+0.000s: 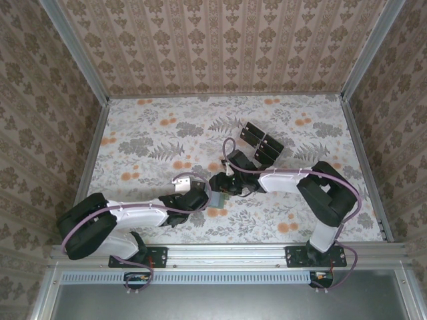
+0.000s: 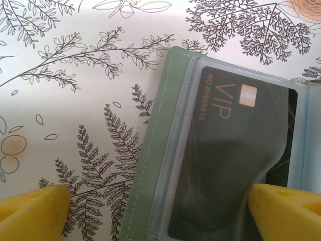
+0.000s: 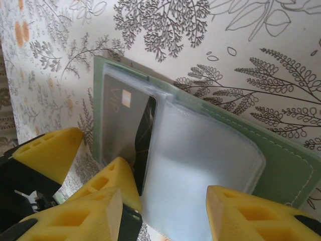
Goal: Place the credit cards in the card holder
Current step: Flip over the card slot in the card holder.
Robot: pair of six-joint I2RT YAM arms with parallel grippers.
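Lying open, card holder [image 2: 150,165]: grey-green, stitched, glossy clear sleeves.
Credit card [image 2: 225,165]: black, sleeved inside holder.
Left gripper [image 2: 159,196]: spread across holder's edge.
Right gripper [image 3: 165,193]: spread over holder.
Table [image 1: 147,133]: floral print.

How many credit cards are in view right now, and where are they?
About 5. One VIP card sits in the card holder, inside its clear pocket. About four loose cards lie clustered farther back on the table; overlap there may hide more.
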